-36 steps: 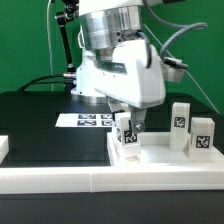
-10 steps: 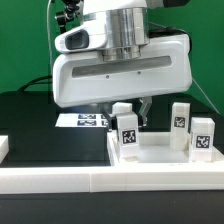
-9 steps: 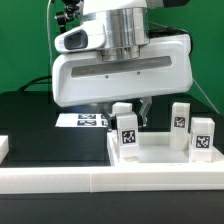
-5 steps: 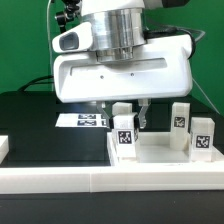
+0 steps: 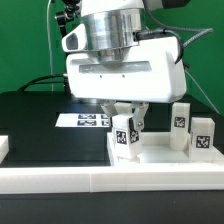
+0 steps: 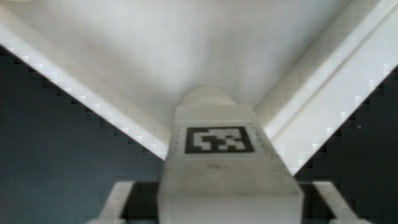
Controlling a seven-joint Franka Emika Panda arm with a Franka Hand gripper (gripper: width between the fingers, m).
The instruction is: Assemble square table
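The two-finger gripper hangs under the broad white wrist housing, its grey fingers coming down on either side of a small white plastic block leg with a black-and-white tag. The jaws stand narrow, closed on that leg, which is upright over the large white square plastic slab with a raised rim; whether its foot touches the slab cannot be told. In the wrist view the same leg fills the middle between the fingers, its tag facing the camera, with the white slab spreading beyond it. Two more white tagged legs stand upright toward the exterior view's right, well apart from the gripper. The flat white marker board lies on the black table behind, and a long white low border wall runs across the front.
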